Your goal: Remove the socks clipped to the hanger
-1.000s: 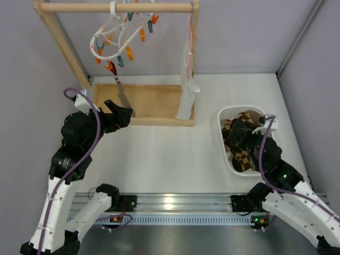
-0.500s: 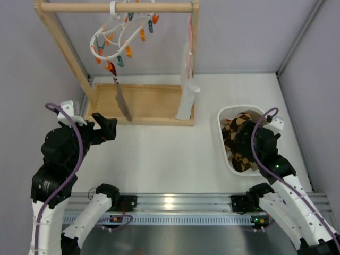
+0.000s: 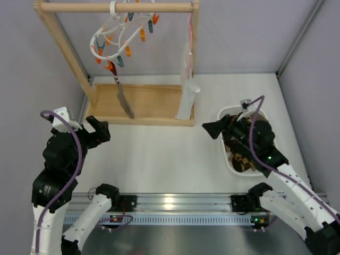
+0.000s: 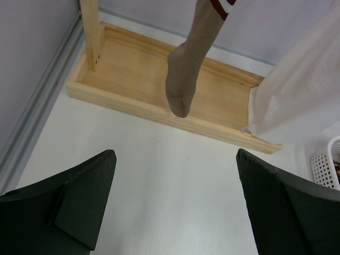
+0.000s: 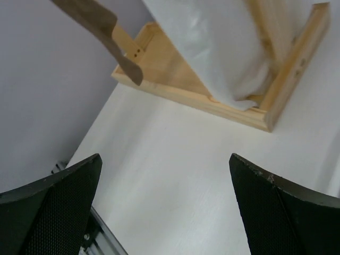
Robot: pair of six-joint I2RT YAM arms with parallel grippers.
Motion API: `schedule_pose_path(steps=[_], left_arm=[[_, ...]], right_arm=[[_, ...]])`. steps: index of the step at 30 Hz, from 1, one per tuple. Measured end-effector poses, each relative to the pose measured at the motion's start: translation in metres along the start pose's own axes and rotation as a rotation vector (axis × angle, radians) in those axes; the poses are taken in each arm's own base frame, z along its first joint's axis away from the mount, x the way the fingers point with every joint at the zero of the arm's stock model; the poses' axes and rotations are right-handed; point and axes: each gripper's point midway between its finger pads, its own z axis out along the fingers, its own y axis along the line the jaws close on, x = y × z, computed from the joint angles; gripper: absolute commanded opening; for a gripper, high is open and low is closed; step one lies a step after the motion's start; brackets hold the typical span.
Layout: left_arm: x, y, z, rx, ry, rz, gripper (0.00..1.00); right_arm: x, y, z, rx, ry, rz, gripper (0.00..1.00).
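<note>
One brown sock with a striped cuff hangs from an orange clip on the white ring hanger, which hooks over the wooden rail. Its toe dangles over the wooden base in the left wrist view and shows at the top left of the right wrist view. Several checked and dark socks lie in the white basket. My left gripper is open and empty, near and left of the sock. My right gripper is open and empty, pointing left beside the basket.
The wooden rail frame stands at the back with a tray-like base. A white cloth with a pink strap hangs at its right post. The basket's corner shows at the right of the left wrist view. Grey walls close in both sides.
My left arm has drawn back from the hanging sock toward the near left. My right gripper has opened, left the basket and swung left over the table.
</note>
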Motion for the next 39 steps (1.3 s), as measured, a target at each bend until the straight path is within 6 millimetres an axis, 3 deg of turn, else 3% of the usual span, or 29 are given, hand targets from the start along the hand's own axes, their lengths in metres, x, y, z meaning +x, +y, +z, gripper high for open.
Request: schedule_pose_path(steps=[3,5,7,11,13,19,23,26,28,30,34,39], left_arm=[[-0.002,0.012,-0.003,-0.051,-0.042,-0.018,0.98],[0.002,0.027,-0.007,-0.110,-0.075,-0.037,0.98],[0.010,0.041,-0.010,-0.160,-0.099,-0.054,0.98],[0.023,0.058,-0.011,-0.220,-0.126,-0.072,0.98],[0.029,0.063,-0.009,-0.245,-0.132,-0.076,0.98],[0.046,0.070,0.001,-0.276,-0.130,-0.079,0.98],[0.052,0.068,0.005,-0.271,-0.120,-0.082,0.98],[0.053,0.068,0.006,-0.269,-0.120,-0.086,0.98],[0.053,0.067,0.006,-0.267,-0.121,-0.087,0.98],[0.052,0.067,0.007,-0.266,-0.123,-0.089,0.98],[0.052,0.065,0.010,-0.265,-0.114,-0.084,0.98],[0.053,0.063,0.013,-0.261,-0.106,-0.080,0.98]], right_arm=[[0.036,0.040,0.023,-0.134,0.117,-0.042,0.99],[0.065,0.077,0.036,-0.236,0.206,-0.097,0.99],[0.081,0.110,0.051,-0.312,0.245,-0.155,1.00],[0.084,0.161,0.099,-0.351,0.204,-0.258,0.99],[0.084,0.173,0.131,-0.316,0.161,-0.290,0.98],[0.103,0.172,0.229,-0.176,0.112,-0.373,0.95],[0.133,0.152,0.278,-0.080,0.117,-0.425,0.88],[0.153,0.138,0.302,-0.035,0.127,-0.470,0.75],[0.161,0.134,0.315,-0.025,0.124,-0.492,0.62],[0.167,0.133,0.327,-0.026,0.116,-0.512,0.61],[0.170,0.138,0.345,-0.039,0.084,-0.534,0.49],[0.168,0.142,0.355,-0.053,0.051,-0.548,0.06]])
